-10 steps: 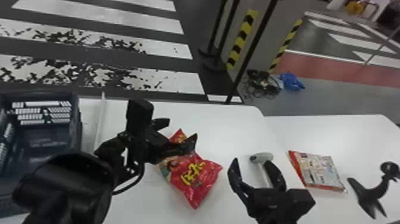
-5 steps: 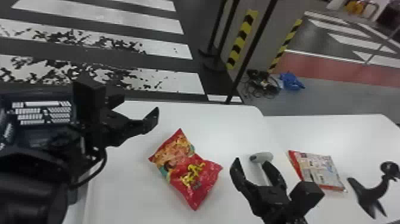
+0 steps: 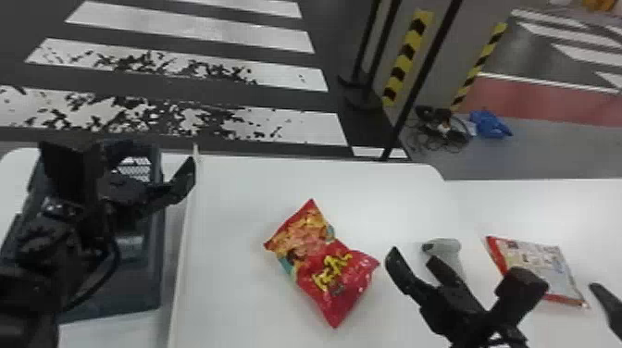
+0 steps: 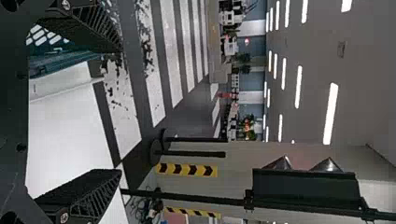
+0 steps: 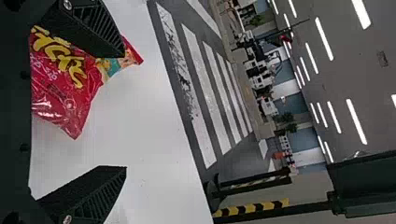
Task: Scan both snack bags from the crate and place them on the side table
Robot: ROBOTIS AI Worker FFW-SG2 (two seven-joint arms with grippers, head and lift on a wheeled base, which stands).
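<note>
Left hand (image 3: 162, 155) wide open, empty, right hand (image 3: 412, 258) wide open, empty

Snack bags (image 3: 340, 277): that's two! Crates (image 3: 155, 277), just one. Handheld scanners (image 3: 449, 247), one. And one black object (image 3: 610, 303), too cut off to name!

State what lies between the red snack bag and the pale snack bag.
In the head view, the grey scanner sits between the red snack bag and the pale snack bag, with the open right gripper partly in front of it.
</note>
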